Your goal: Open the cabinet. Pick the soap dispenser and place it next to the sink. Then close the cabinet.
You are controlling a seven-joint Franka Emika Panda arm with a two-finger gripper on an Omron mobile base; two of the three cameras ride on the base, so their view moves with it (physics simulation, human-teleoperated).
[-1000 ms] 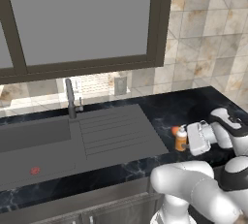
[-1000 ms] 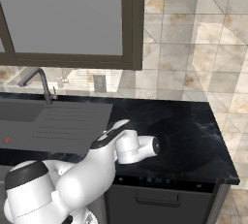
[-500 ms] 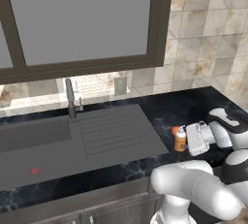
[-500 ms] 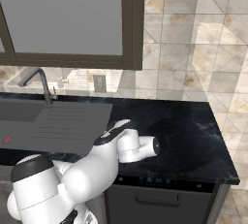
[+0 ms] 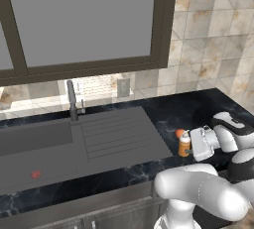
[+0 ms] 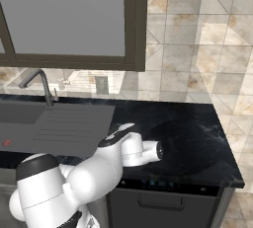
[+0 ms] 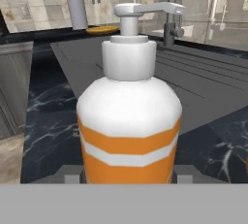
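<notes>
No brand, label or writing readable anywhere. At far left, set in the dark counter [image 5: 163, 116], sink [image 5: 30, 141] with a small red spot on its floor; tap [image 5: 73, 100] behind it, ribbed drainboard to its right. Above, cabinet [image 5: 84, 22] with doors closed. Just off the drainboard's right edge, upright on the counter, soap dispenser [image 5: 184, 143]: white pump top, orange body with a white band, an orange round thing just behind it. Directly right of it, gripper [image 5: 194, 145], pointing sideways at the bottle. In the hand view, dispenser [image 7: 129, 111] dead centre and very close, between the two finger bases low down, pump spout aimed right. Cannot tell whether the fingers press the bottle or merely flank it. Against the earlier frames: bottle slightly lower, hand shifted slightly right and wrist a little lower; sink, tap and cabinet unchanged. At right, bare black counter [image 6: 197, 138] and tiled wall.
</notes>
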